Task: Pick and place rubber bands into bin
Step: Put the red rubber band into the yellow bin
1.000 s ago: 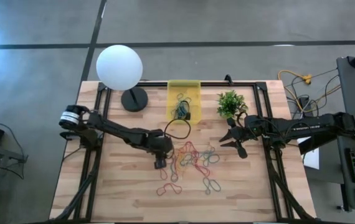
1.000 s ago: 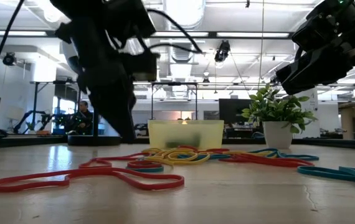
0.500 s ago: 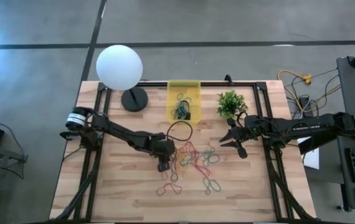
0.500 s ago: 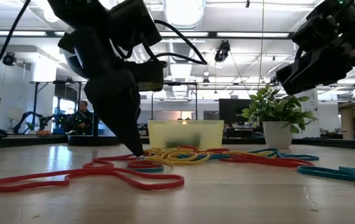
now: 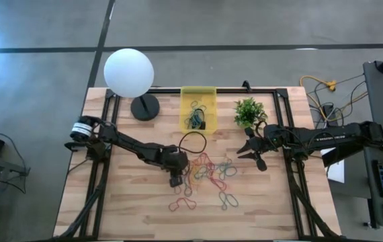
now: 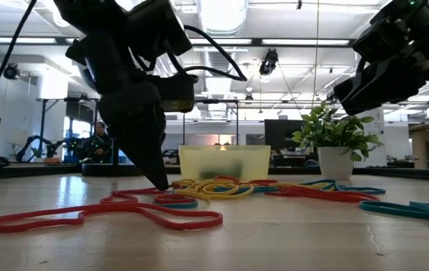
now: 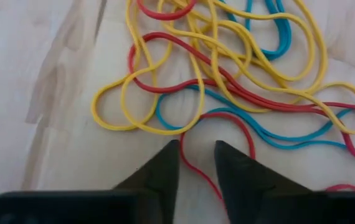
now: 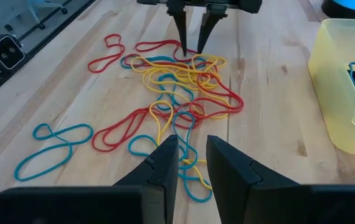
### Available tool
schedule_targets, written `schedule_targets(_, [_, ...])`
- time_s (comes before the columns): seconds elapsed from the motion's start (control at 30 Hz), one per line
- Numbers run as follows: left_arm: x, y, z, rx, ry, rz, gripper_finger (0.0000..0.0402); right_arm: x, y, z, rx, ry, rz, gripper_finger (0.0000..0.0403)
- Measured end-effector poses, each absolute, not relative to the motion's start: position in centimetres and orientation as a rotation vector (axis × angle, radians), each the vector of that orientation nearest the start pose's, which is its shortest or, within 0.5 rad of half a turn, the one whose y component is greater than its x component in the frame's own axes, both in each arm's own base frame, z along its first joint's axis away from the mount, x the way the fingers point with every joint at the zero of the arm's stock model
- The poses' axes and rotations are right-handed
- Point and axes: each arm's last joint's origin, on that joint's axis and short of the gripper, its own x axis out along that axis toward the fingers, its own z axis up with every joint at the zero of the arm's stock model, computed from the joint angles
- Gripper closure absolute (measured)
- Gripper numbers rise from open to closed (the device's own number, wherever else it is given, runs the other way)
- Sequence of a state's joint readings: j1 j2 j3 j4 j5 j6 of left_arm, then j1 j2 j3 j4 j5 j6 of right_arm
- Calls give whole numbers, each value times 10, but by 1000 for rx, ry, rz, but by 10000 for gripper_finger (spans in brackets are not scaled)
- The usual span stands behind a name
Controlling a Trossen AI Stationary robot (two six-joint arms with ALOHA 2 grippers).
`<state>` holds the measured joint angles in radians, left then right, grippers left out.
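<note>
A loose pile of red, yellow and blue rubber bands point(image 5: 208, 171) lies flat on the wooden table, also seen in the right wrist view point(image 8: 177, 93). The yellow bin point(image 5: 198, 107) stands on the table's far side with a few bands in it. My left gripper point(image 7: 196, 152) is open and points down at the pile's left edge. Its tips reach down to the table point(image 6: 165, 188) on either side of a red strand point(image 7: 189, 165). I cannot tell whether they touch the strand. My right gripper point(image 8: 192, 152) is open, hovering right of the pile near the plant.
A white globe lamp point(image 5: 130, 72) stands at the far left, a small green plant point(image 5: 248, 111) right of the bin. A black cable loop point(image 5: 193, 140) arches between the bin and the pile. Single red point(image 5: 185, 202) and blue point(image 5: 230, 199) bands lie nearer; bare wood beyond them.
My left gripper has come down and shifted slightly toward the table's near side, from above the table to the pile's left edge, where its tips now reach the table surface. The bands and my right arm have stayed where they were.
</note>
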<state>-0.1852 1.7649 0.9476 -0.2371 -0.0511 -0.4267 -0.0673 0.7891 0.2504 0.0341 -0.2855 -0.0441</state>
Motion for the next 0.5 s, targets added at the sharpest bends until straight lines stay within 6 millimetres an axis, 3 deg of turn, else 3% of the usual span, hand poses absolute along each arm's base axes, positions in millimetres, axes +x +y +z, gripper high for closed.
schedule_targets(0.17, [323,-59,139,-266,1052,120,394,159,-3,171,46,493,224,328])
schedule_targets(0.5, [324,-58,143,-184,1032,182,401,159,-3,171,49,493,223,326])
